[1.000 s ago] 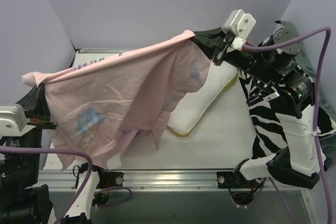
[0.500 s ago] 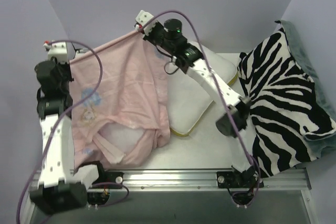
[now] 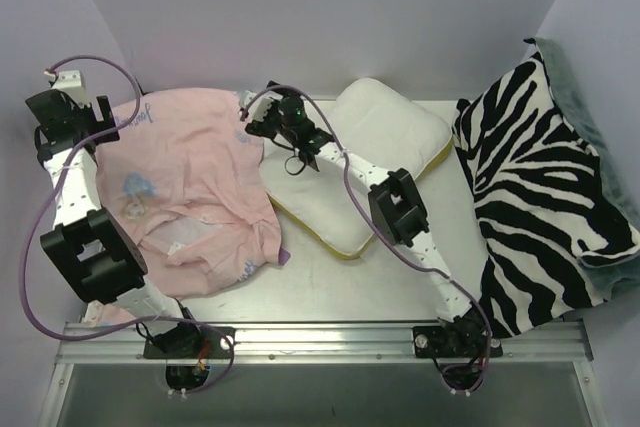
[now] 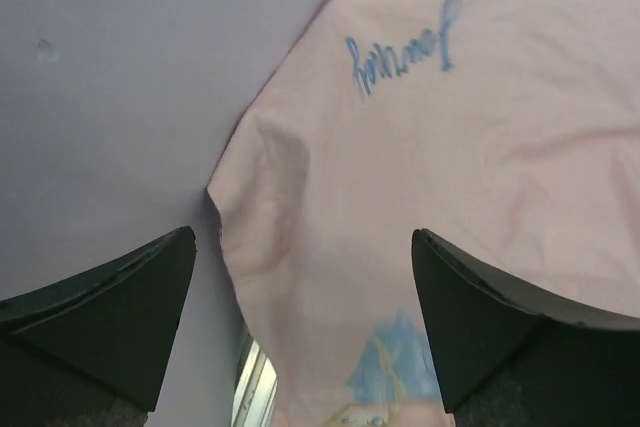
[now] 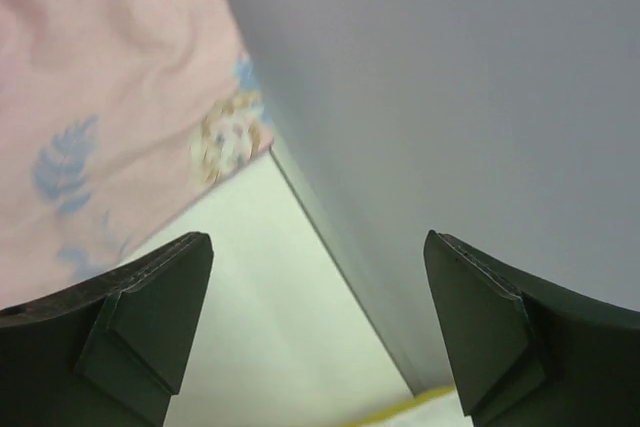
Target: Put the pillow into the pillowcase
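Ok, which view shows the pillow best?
Top external: the pillow shows almost whole, lying between the pillowcase and the blanket, with the right arm crossing its left part. Right wrist catches only a sliver of what looks like its yellow edge. Left wrist shows only pillowcase.

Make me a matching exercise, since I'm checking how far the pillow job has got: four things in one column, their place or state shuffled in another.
Column one
1 pillowcase
2 pillow
3 zebra blanket
4 right gripper

Column two
A open, holding nothing
B far right, striped black and white
C left of the table, pale pink side showing
D centre, white, uncovered

Pairs: 1-C, 2-D, 3-B, 4-A
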